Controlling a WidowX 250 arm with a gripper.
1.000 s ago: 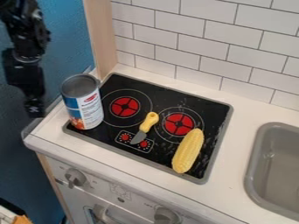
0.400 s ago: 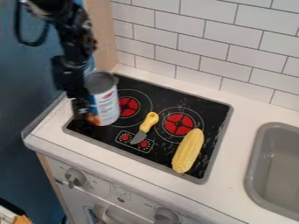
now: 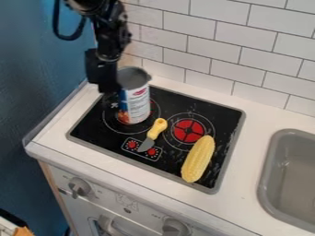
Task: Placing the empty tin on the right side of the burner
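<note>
1. White tiles (image 3: 203, 50) back the pale surface (image 3: 258, 115), with a blue wall (image 3: 43, 92) on the left and a black cooktop (image 3: 92, 133) set in the middle.
2. I see that the tin (image 3: 137, 103) has shifted: it was at the cooktop's left edge and now stands upright over the left burner (image 3: 113, 117), hiding most of its red centre. My arm has come across with it from the left.
3. I read that as real progress toward the right, with more travel probably needed if the right burner (image 3: 188, 130) is the one meant.
4. The gripper (image 3: 113, 102) is low against the tin's left side. I cannot tell whether it is wide or narrow, but it is not holding the tin; the joint movement is a push.
5. As for containers, the tin's grey top faces up, but I can't make out from here whether it is open or what is inside. The grey sink (image 3: 295, 179) lies well apart, to the right.
6. The toy knife (image 3: 159, 126) lies just beside the tin, and the corn (image 3: 198, 159) beyond it. Going further right, I would watch for the tin's base catching the knife handle and tipping.
</note>
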